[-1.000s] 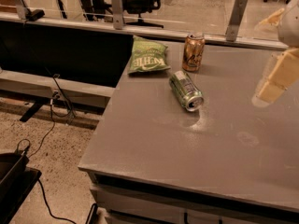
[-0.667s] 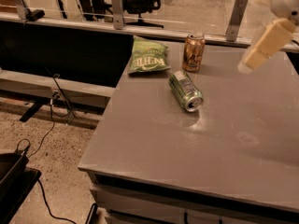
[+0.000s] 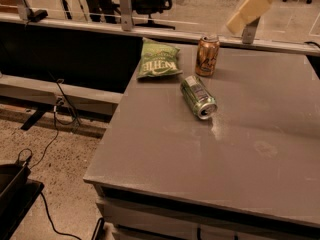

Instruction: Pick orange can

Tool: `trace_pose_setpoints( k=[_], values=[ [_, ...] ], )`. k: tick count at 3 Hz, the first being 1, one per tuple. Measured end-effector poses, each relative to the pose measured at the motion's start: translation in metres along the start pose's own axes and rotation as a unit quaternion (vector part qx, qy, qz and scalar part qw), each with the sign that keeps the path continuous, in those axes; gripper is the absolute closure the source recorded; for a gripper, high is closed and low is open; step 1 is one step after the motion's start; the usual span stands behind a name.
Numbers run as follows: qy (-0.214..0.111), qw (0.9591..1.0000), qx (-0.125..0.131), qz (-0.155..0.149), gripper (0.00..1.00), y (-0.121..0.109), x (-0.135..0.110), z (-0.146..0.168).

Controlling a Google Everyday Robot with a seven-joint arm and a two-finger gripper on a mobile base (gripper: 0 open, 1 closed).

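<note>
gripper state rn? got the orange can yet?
Gripper: open; it is in the air at the top right, above and right of the orange can, which stands upright on the table, not held.

End effector (image 3: 248,10) up and right of upright can (image 3: 207,56) (bag (image 3: 159,60) left)

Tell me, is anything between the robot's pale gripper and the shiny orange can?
No. In the camera view the cream-coloured gripper hangs up and right of the upright copper-orange metal can, with only open air between them.
</note>
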State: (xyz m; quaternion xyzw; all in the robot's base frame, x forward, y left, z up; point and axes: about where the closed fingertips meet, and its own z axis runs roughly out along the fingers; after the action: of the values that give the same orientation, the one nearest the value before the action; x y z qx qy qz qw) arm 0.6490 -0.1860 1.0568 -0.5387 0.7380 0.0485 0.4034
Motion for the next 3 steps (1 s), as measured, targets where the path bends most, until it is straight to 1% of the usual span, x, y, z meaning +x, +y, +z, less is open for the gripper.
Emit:
trace_pose_setpoints(
  k=[1,2,3],
  values=[
    [-0.035,0.9987,-0.007,0.037,0.0,-0.021,-0.002,0.038],
    [-0.033,0.9971,-0.015,0.067,0.0,-0.034,0.011,0.076],
    [-0.019,0.9962,-0.025,0.081,0.0,-0.037,0.023,0.112]
  ],
)
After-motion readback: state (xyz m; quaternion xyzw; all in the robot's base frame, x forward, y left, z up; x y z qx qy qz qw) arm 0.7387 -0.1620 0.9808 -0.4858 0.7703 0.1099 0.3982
